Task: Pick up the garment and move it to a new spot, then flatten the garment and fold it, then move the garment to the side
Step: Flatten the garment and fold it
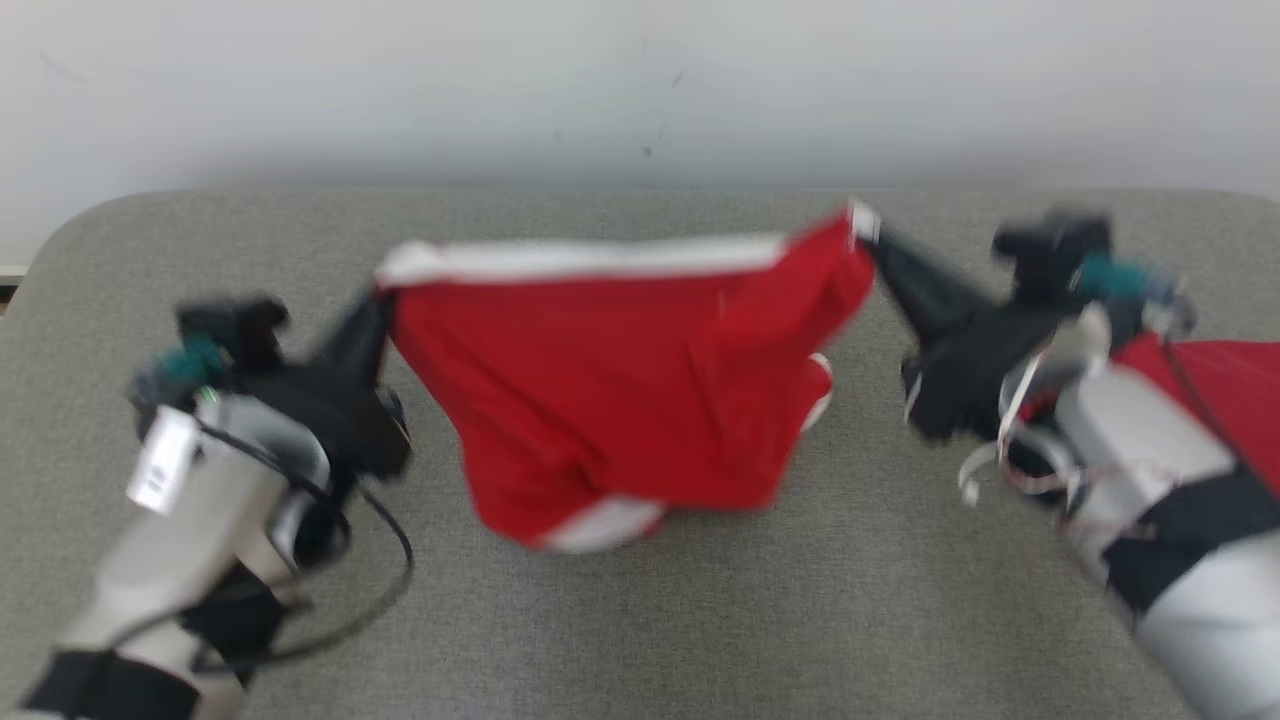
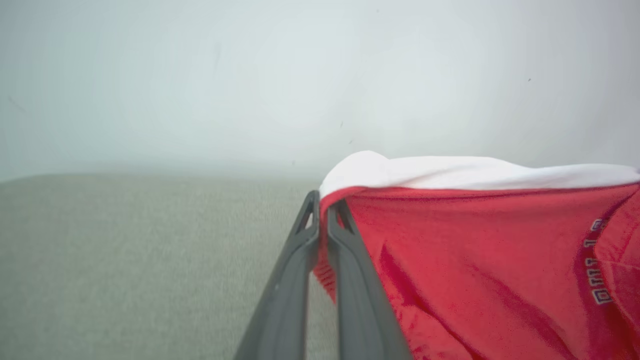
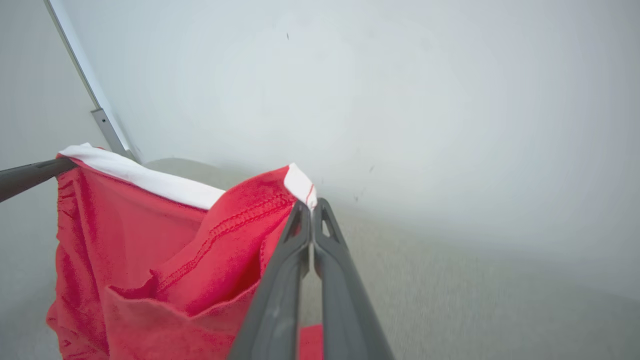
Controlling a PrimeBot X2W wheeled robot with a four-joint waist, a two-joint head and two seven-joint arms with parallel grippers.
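Observation:
A red garment [image 1: 620, 380] with a white band along its top edge hangs stretched between my two grippers above the grey table [image 1: 700, 620]. My left gripper [image 1: 378, 300] is shut on the band's left corner, and its lower hem sags down to the table. My right gripper [image 1: 868, 232] is shut on the right corner, slightly higher. In the left wrist view the fingers [image 2: 322, 200] pinch the red cloth [image 2: 475, 260] just under the band. In the right wrist view the gripper [image 3: 311, 207] pinches the white corner of the garment [image 3: 150, 240].
Another piece of red cloth [image 1: 1225, 385] lies at the table's right edge, partly behind my right forearm. A pale wall [image 1: 600, 80] rises right behind the table's far edge. The picture is motion-blurred.

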